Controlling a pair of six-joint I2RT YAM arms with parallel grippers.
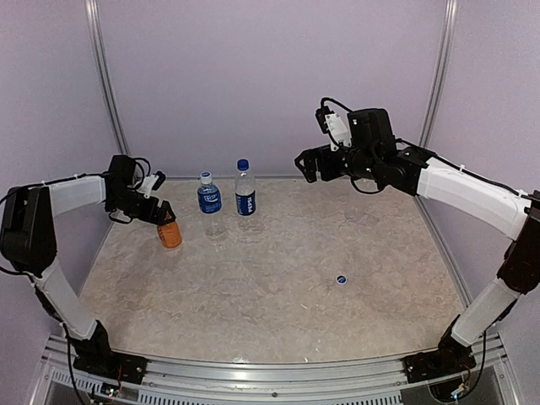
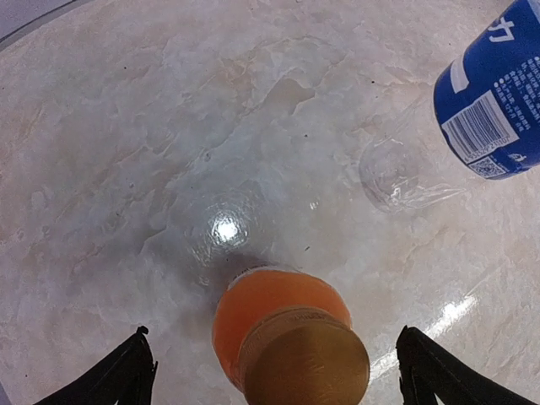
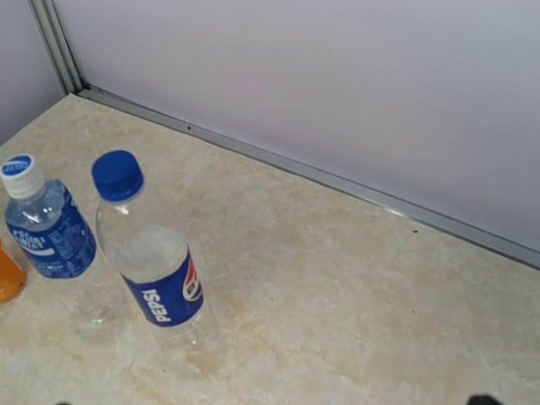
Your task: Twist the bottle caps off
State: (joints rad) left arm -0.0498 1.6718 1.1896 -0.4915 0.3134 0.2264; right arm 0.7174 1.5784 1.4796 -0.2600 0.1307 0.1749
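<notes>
A short bottle of orange liquid (image 1: 170, 236) stands at the left with an orange-brown cap (image 2: 305, 361). My left gripper (image 1: 160, 216) hangs just over it, open (image 2: 283, 375), one finger on each side of the cap and apart from it. Two clear bottles with dark blue labels stand behind: one with a white-rimmed blue cap (image 1: 208, 197) (image 3: 18, 167), and a Pepsi bottle (image 1: 245, 192) with a blue cap (image 3: 118, 175). A loose blue cap (image 1: 342, 278) lies on the table. My right gripper (image 1: 307, 164) is raised at the back right, open and empty. The small unlabelled bottle is out of view.
The marbled table (image 1: 278, 304) is closed in by purple walls with a metal strip (image 3: 337, 181) along the back edge. The blue-labelled bottle (image 2: 498, 105) leans into the top right of the left wrist view, close to the orange bottle.
</notes>
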